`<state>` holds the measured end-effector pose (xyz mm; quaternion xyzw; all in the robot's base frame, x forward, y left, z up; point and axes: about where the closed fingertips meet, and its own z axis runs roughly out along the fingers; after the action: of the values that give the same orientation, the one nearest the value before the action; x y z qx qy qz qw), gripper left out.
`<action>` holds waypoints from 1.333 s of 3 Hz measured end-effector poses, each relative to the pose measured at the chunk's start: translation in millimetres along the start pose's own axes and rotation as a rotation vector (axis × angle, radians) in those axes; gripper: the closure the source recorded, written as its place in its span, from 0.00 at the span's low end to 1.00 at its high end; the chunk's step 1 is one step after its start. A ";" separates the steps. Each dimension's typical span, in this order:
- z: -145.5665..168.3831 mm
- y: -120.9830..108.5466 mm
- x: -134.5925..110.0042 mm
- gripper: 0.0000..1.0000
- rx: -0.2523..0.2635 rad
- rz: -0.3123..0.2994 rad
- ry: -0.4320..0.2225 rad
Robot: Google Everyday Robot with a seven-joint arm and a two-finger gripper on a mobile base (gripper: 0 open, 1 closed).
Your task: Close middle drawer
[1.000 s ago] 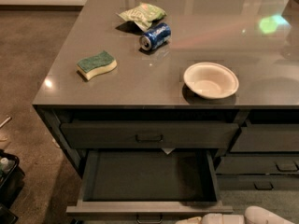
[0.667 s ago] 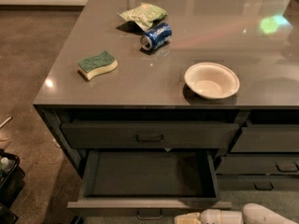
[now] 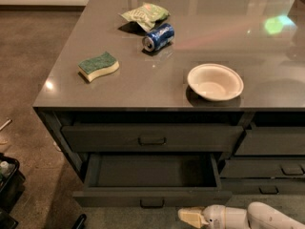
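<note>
The middle drawer [image 3: 152,197] is pulled out below the counter, its dark grey tray [image 3: 152,171] showing inside and a small dark pull handle [image 3: 152,203] at the centre of its front. My gripper [image 3: 190,217] is at the bottom edge of the view, just below and to the right of that handle, at the end of my white arm [image 3: 257,217]. The gripper points left toward the drawer front. The top drawer [image 3: 152,138] above it is shut.
On the grey counter [image 3: 143,85] lie a green and yellow sponge [image 3: 98,66], a blue can [image 3: 158,36] on its side, a green snack bag [image 3: 145,14] and a white bowl [image 3: 215,82]. More shut drawers [image 3: 271,168] are at right. A dark bin [image 3: 7,182] stands on the floor at left.
My arm and gripper have moved slightly toward the drawer front. The drawer stays open, but not as far as before.
</note>
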<state>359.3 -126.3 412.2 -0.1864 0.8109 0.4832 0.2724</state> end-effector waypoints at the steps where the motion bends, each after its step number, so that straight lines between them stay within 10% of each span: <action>1: 1.1 -7.8 -13.0 1.00 0.081 -0.022 -0.019; 2: 0.9 -27.1 -15.6 1.00 0.156 -0.023 -0.025; 4: 26.8 -36.6 -24.1 1.00 0.149 -0.076 -0.016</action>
<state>405.9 -118.6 391.9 -0.1923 0.8347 0.4122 0.3104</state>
